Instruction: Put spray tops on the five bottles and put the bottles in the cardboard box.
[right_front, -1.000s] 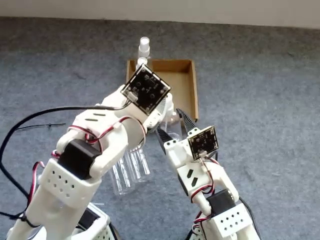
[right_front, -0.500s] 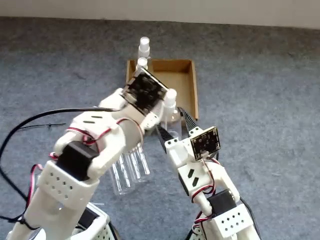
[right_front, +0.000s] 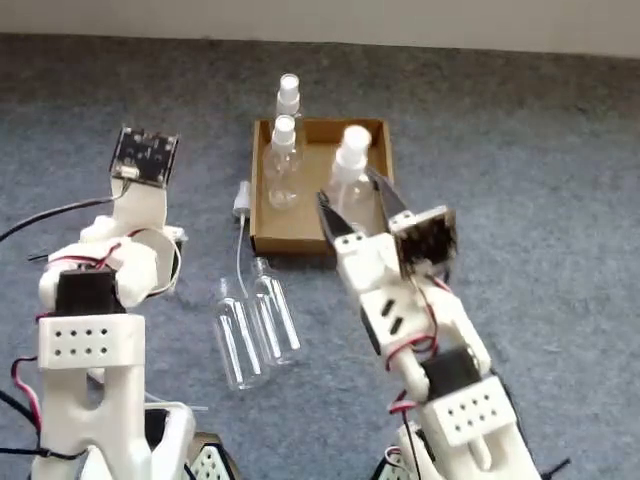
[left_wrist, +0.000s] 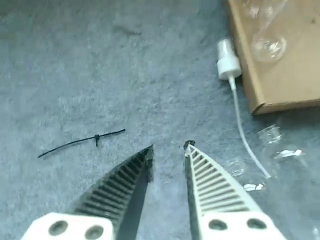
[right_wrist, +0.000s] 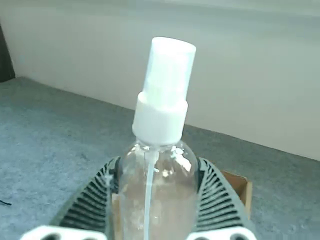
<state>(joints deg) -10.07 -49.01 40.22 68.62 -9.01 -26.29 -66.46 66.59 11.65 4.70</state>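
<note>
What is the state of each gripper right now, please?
Left gripper: open, holding nothing.
Right gripper: closed on a bottle with its spray top on.

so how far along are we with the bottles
Done: one capped bottle stands in the cardboard box; a second capped bottle stands just behind it. In hand: the right hand holds a third capped bottle above the box. Left: two uncapped bottles and a loose spray top lie on the carpet, near the open left hand.
</note>
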